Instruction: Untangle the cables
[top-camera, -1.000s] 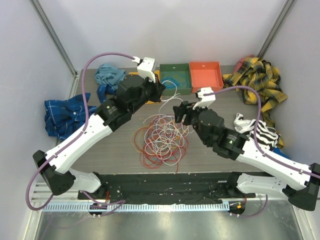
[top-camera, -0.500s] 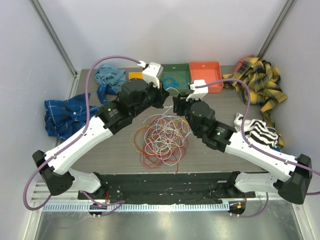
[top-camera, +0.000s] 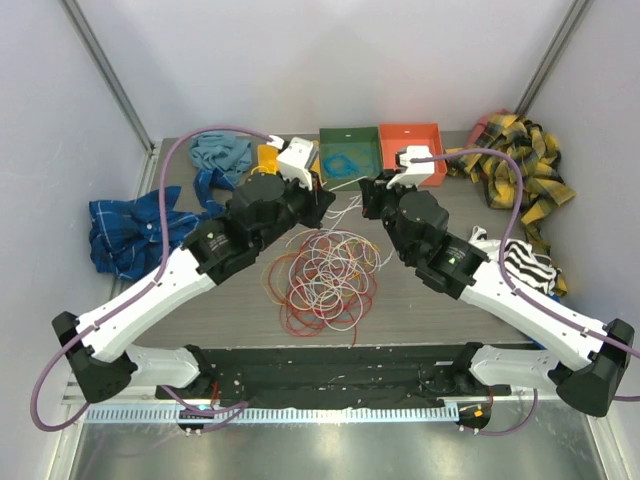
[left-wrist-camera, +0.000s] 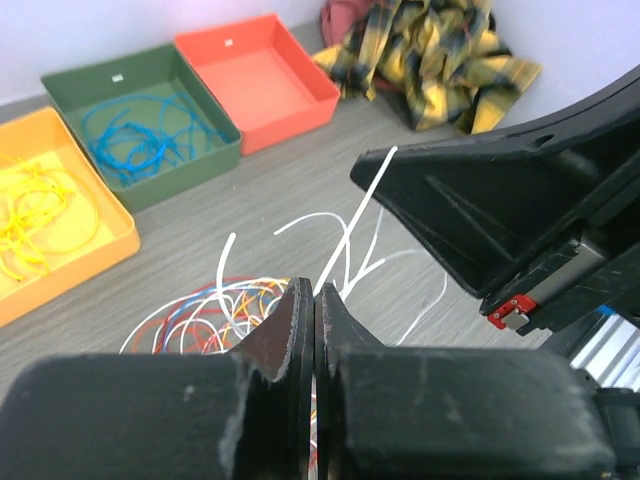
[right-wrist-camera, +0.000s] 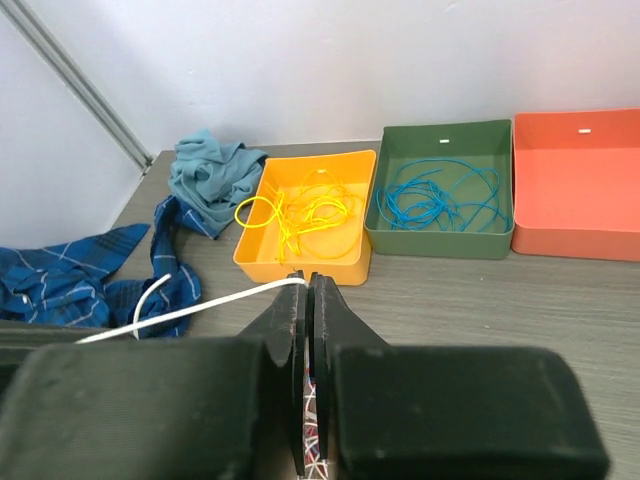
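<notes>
A tangle of cables (top-camera: 325, 275) in red, orange and white lies coiled on the table's middle. Just beyond it my two grippers face each other across a small gap. My left gripper (top-camera: 322, 192) is shut, and a white cable (left-wrist-camera: 350, 225) rises out of its tips (left-wrist-camera: 315, 298) toward the right gripper's black body (left-wrist-camera: 500, 200). My right gripper (top-camera: 368, 195) is shut on a white cable (right-wrist-camera: 200, 308), which leaves its tips (right-wrist-camera: 306, 283) and runs off to the left. The loose coils (left-wrist-camera: 200, 310) show below the left jaws.
Three trays stand along the back: yellow (right-wrist-camera: 300, 265) with yellow cables, green (right-wrist-camera: 440, 243) with blue cables, and orange-red (right-wrist-camera: 570, 243). Cloths lie around the edges: blue plaid (top-camera: 125, 225), teal (top-camera: 220, 150), yellow plaid (top-camera: 515, 165), black-and-white striped (top-camera: 520, 265).
My right gripper has gone from open to shut on the white cable and moved toward the back. The left gripper stayed shut and shifted slightly toward the front beside it.
</notes>
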